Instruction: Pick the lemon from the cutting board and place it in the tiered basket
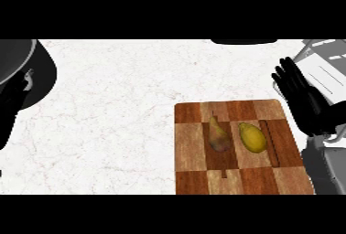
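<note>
The yellow lemon [252, 137] lies on the right part of the checkered wooden cutting board [192, 160], at the lower right of the head view. My right hand [305, 98] is open, fingers straight and pointing up. It hovers just past the board's right edge, above and to the right of the lemon, without touching it. The grey wire tiered basket [324, 68] stands at the upper right, partly behind that hand. At the far left edge my left hand [15, 103] rests open, away from the board.
A brownish pear-shaped fruit [217, 133] lies on the board just left of the lemon. A dark rounded object [243, 41] shows at the top edge. A grey curved shape [17, 61] fills the upper left corner. White marble counter [108, 114] spreads left of the board.
</note>
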Motion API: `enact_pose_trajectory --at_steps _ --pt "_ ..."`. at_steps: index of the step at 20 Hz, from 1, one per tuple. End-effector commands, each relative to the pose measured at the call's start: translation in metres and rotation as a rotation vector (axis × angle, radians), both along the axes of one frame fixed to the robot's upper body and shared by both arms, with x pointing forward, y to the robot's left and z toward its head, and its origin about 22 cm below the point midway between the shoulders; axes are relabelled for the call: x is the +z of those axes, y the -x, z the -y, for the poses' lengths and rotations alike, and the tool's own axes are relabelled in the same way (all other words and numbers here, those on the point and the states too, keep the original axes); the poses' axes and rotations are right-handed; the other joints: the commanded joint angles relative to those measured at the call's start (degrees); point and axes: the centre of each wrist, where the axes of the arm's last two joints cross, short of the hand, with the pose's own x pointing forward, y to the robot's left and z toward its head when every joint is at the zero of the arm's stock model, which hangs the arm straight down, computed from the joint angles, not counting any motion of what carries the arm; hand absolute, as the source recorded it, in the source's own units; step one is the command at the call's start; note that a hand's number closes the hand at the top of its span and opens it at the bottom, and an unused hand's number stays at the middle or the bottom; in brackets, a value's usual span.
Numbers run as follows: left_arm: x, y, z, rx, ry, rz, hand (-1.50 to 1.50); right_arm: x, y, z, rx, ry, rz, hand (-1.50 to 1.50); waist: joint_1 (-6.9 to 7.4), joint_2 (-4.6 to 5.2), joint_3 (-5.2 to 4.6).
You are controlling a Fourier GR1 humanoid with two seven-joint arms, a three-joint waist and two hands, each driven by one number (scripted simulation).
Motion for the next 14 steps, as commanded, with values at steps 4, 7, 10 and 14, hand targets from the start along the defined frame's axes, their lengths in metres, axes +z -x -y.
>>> enact_pose_trajectory --at_steps 4,7,10,14 --pt "-0.008 -0.012 0.065 -0.098 0.099 0.13 0.0 0.033 -0.033 0.012 0.317 -0.317 0.192 1.5 2.1 0.44 -1.18" --pt "-0.009 -0.013 0.07 -0.099 0.141 0.124 0.0 -0.027 -0.017 0.003 -0.067 -0.792 0.153 1.5 -2.87 1.23 1.13" --pt "-0.024 -0.011 0.127 -0.192 0.204 0.149 0.0 -0.025 -0.035 0.008 0.502 -0.533 -0.028 -1.5 2.48 1.25 -1.06" --pt "-0.032 -0.009 0.144 -0.185 0.207 0.156 0.0 -0.028 -0.035 0.043 0.735 -0.57 0.049 -1.5 1.86 1.15 -1.04"
